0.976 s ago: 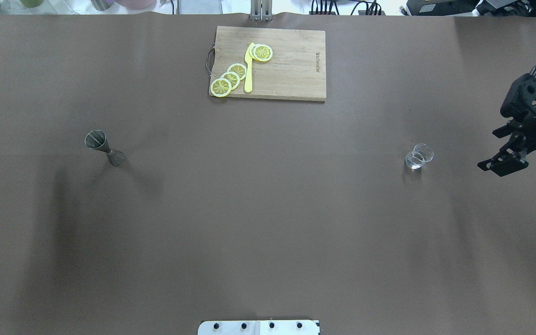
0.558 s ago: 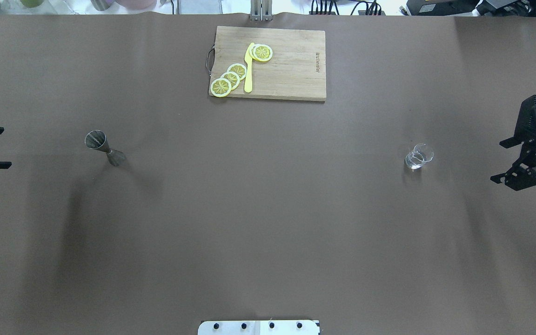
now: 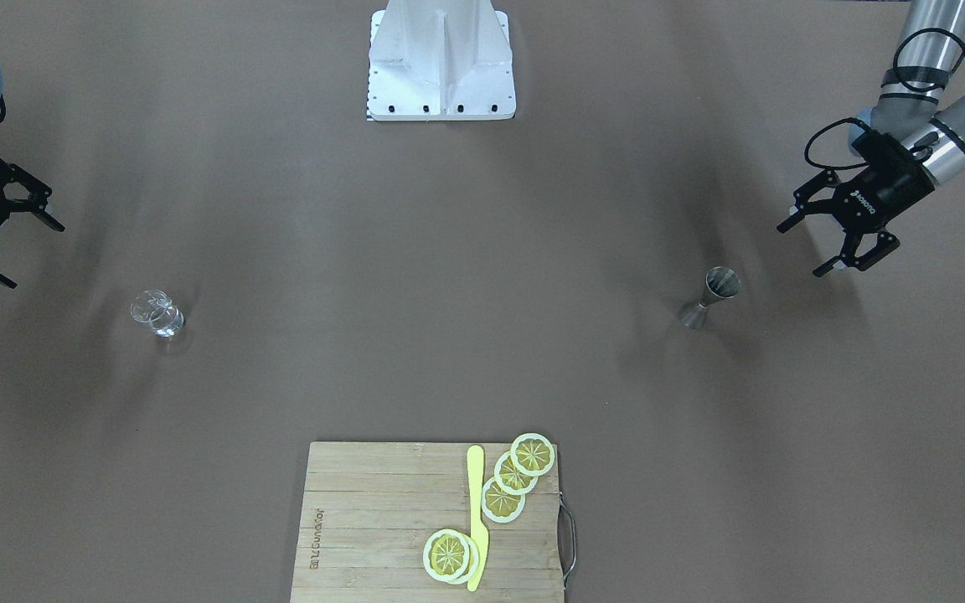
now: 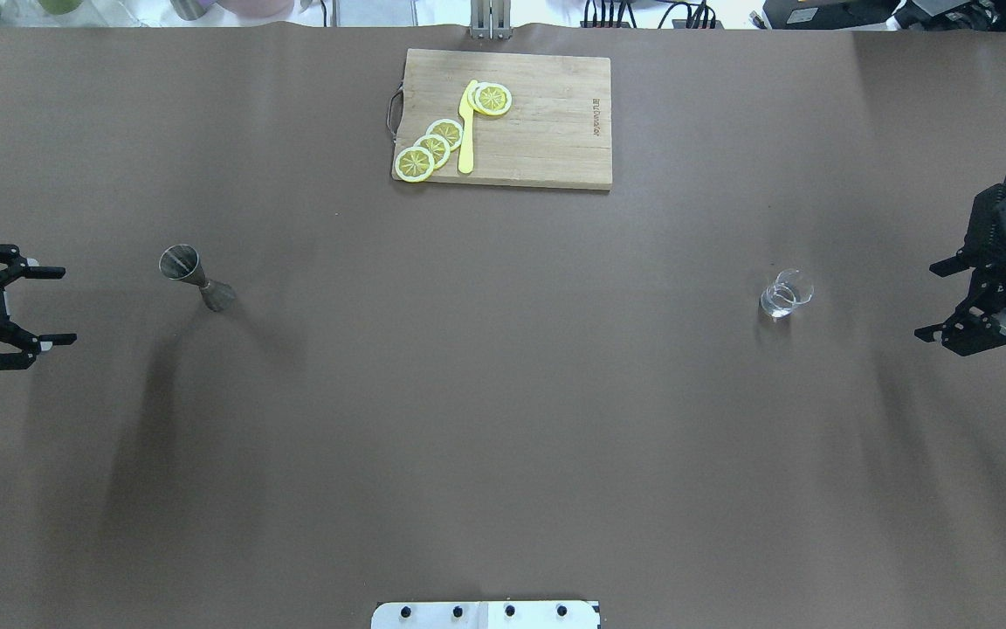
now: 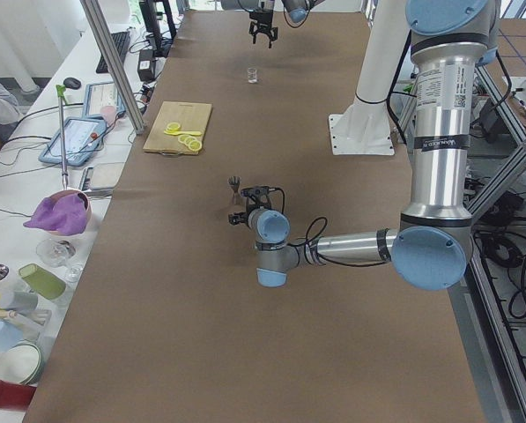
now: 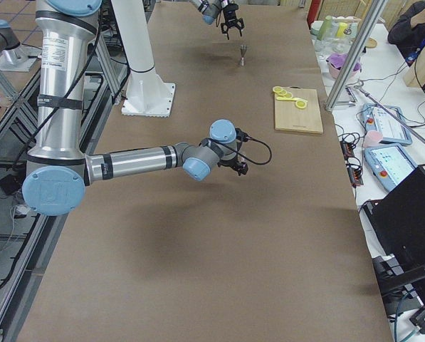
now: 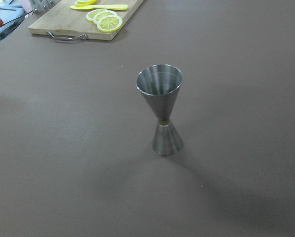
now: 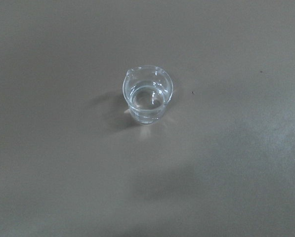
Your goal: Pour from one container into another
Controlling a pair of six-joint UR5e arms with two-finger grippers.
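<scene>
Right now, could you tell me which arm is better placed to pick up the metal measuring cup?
Left. The left gripper is open and pointing at the measuring cup nearby; the right gripper is across the table, near the glass.

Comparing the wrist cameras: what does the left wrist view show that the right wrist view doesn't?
Only the left wrist view: an upright steel jigger, with a cutting board behind it carrying lemon slices and a yellow knife. Only the right wrist view: a small clear glass with a spout, standing upright. Both: the brown table surface, and a vessel standing alone, ungrasped.
</scene>
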